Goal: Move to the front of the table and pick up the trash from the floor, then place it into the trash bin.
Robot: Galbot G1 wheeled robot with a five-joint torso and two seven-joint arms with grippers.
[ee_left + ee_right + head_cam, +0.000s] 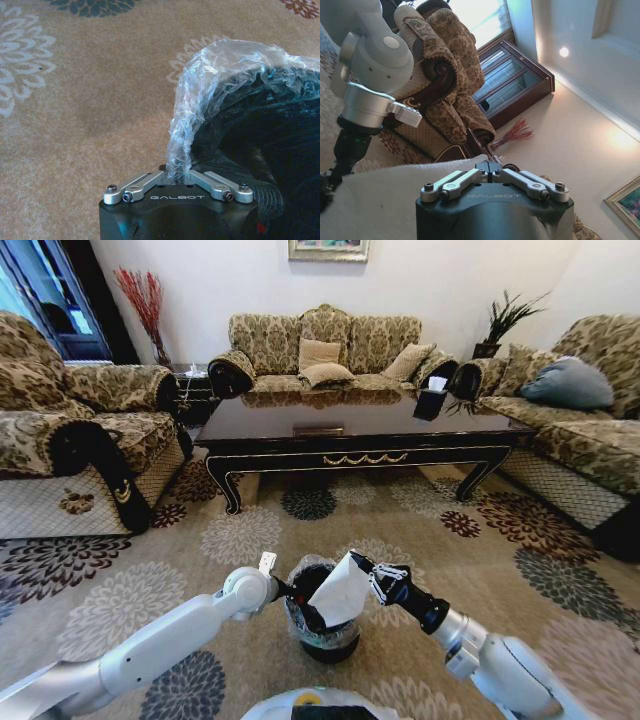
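Glossy dark wood table (350, 425) stands beyond the patterned carpet (250, 535). Nearer the robot sits the black trash bin (322, 640); the left gripper (177, 176) pinches its clear liner (200, 95) at the rim. Above the bin's mouth, the right gripper (366, 573) clamps a white paper sheet (343, 592).

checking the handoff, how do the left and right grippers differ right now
The left gripper is shut on the trash bin liner at its rim; the right gripper is shut on the white paper, held over the bin's mouth. The left reaches in from the bin's left, the right from its right. Both are at the bin.
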